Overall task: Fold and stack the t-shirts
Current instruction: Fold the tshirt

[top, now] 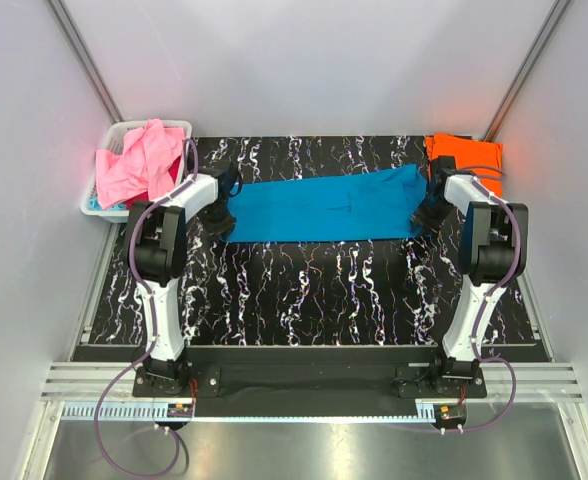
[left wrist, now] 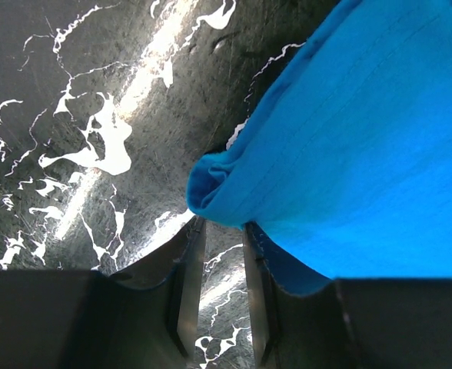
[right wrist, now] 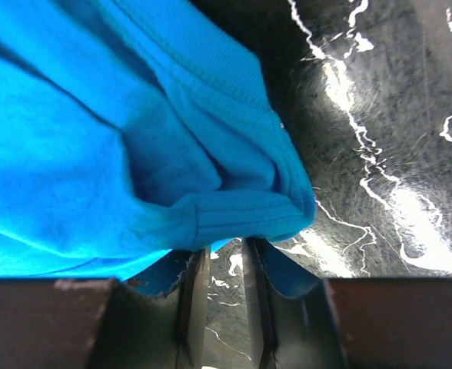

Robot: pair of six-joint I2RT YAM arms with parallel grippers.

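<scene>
1. The left gripper [left wrist: 222, 225] has its fingers drawn nearly together, pinching a bunched corner of the teal-blue t-shirt [top: 324, 205] at their tips
2. The right gripper [right wrist: 224, 244] is clamped likewise on the opposite end, with cloth hanging down either side of its fingers
3. The shirt stretches in a long band between the two grippers, over the marbled table [top: 304, 290]
4. An orange t-shirt [top: 464, 152] lies just beyond the right gripper, to its outer side
5. A pink t-shirt [top: 139, 160] sits heaped in the white basket [top: 124, 126], beyond and outward of the left gripper
</scene>
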